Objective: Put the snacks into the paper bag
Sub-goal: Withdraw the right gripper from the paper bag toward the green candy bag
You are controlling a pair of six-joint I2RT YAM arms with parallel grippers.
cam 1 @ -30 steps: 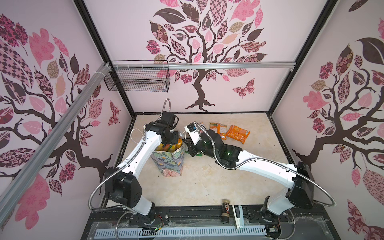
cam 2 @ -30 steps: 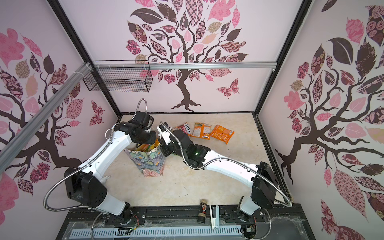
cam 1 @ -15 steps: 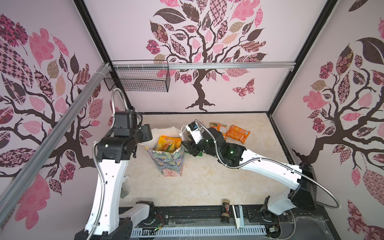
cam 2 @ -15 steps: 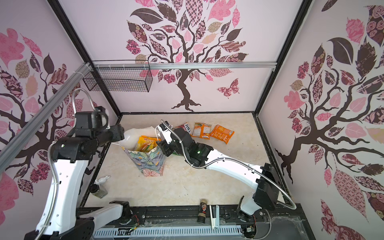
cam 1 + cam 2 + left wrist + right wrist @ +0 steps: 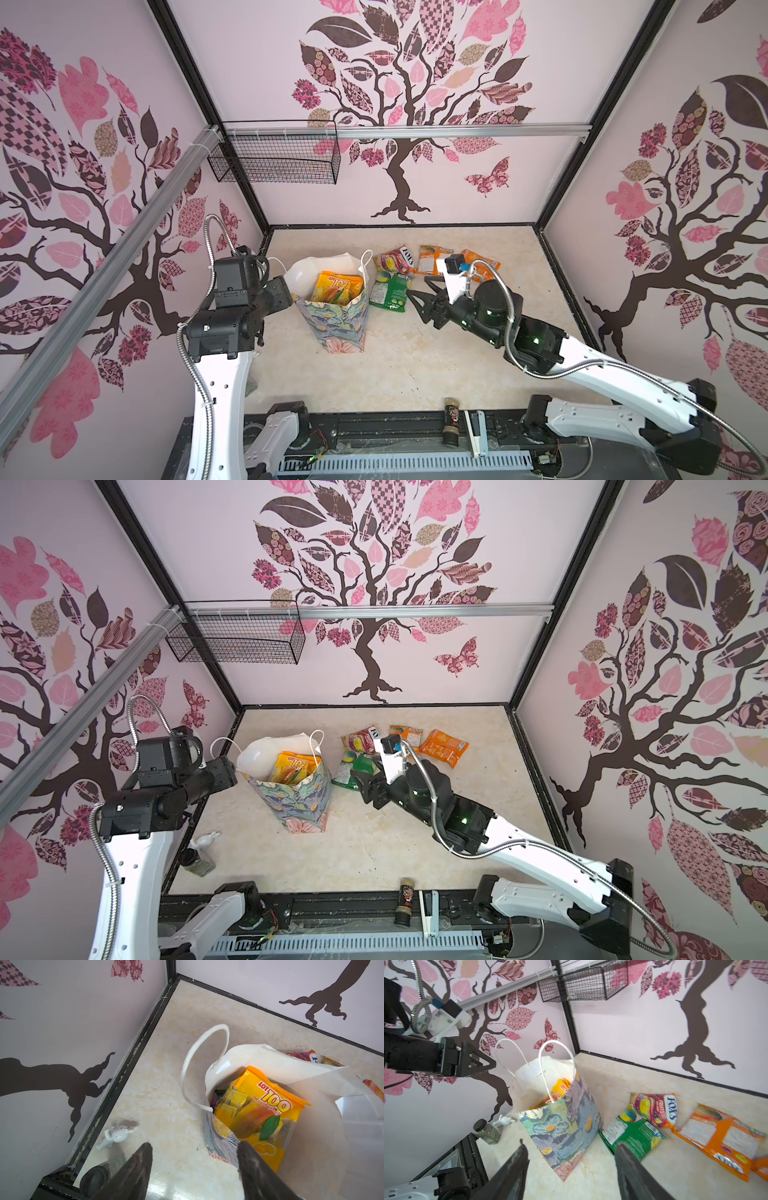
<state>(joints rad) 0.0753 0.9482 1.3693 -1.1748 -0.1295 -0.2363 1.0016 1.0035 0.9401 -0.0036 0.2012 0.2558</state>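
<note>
Snacks (image 5: 432, 261) are in two spots right now. Some sit inside the paper bag (image 5: 332, 320), and a big yellow packet (image 5: 338, 286) pokes up at its mouth. The rest lie flat on the surface (image 5: 415, 365), on the right arm's side of the bag. A green packet (image 5: 631, 1136) is right at the bag's foot, a FOX'S packet (image 5: 654, 1111) is just past it, and orange packets (image 5: 442, 748) are farther from the bag.

Watch out for a few things. The bag is light paper and it leans a bit, so a bump from either arm could knock it over and spill what is inside. The green packet lies very close to the bag, so if you push down to grab it, you might shove the bag too. The yellow packet fills much of the mouth, so the next packet could land on top of it and slide back out. The cord handles (image 5: 182, 1076) stick up above the mouth and could snag a finger. The packets are shiny, so they could slip from a weak pinch.

Your left end effector (image 5: 194, 1144) is spread wide and holds nothing. It hangs in the air beside the bag, on the side away from the loose packets. Your right end effector (image 5: 570, 1144) is spread wide too, with nothing between its fingers. It hangs near the bag's foot and the green packet, and touches neither one.
</note>
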